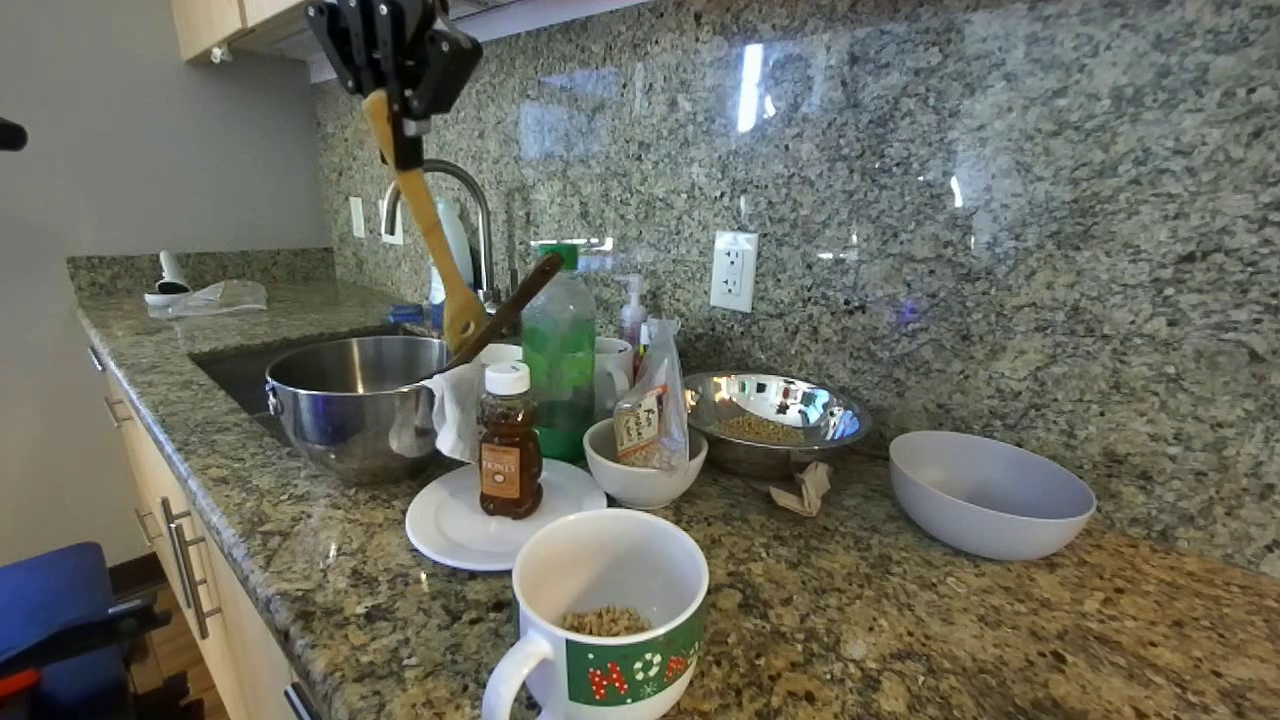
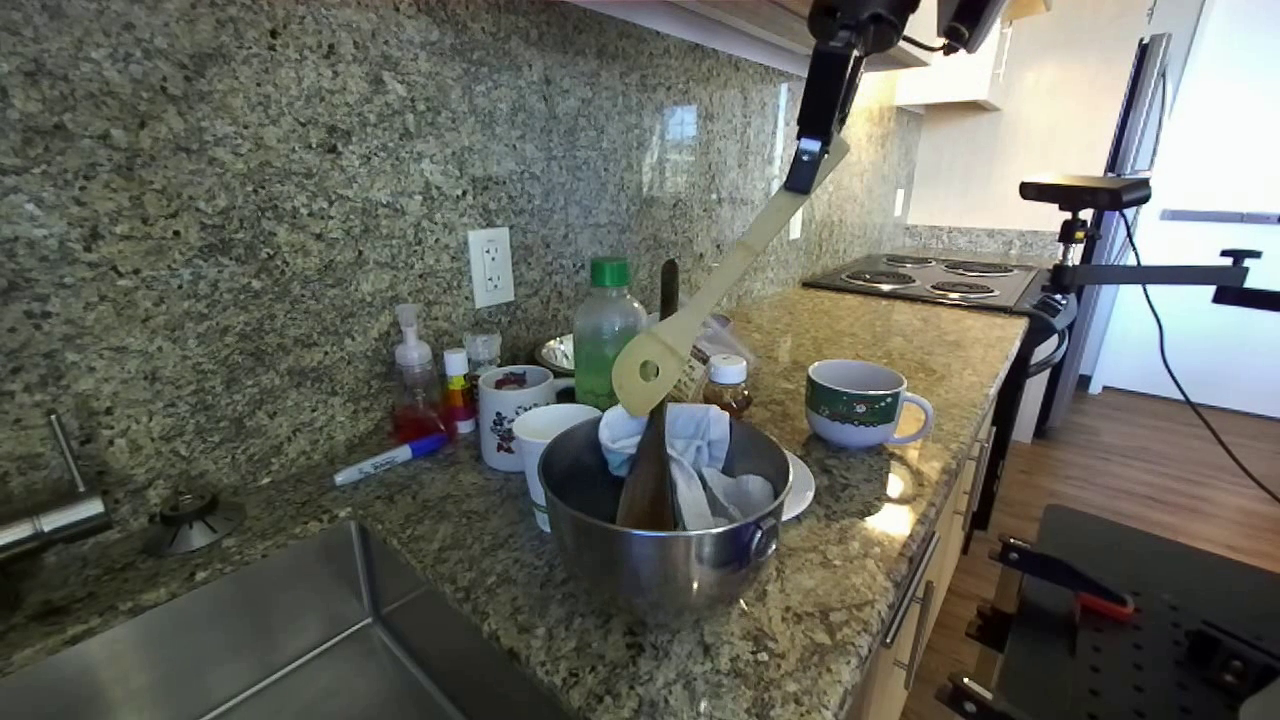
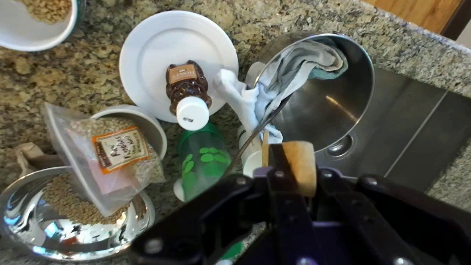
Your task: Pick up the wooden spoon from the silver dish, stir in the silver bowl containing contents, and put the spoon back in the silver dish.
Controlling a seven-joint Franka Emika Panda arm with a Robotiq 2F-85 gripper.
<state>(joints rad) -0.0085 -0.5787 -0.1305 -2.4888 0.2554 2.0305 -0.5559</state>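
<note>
The light-brown wooden spoon hangs tilted from my gripper, head down; it also shows in the exterior view. My gripper is shut on the upper handle. In the wrist view the handle's end shows between the dark fingers; the head is mostly hidden. The silver dish stands beside the sink, with the spoon's head above or near its far rim; it also shows in the wrist view. The shiny silver bowl, holding grain, stands against the backsplash.
A dark wooden utensil and a cloth lie in the dish. A green-capped bottle, honey bottle on a plate, white bowl with a bag, mug and grey bowl stand around.
</note>
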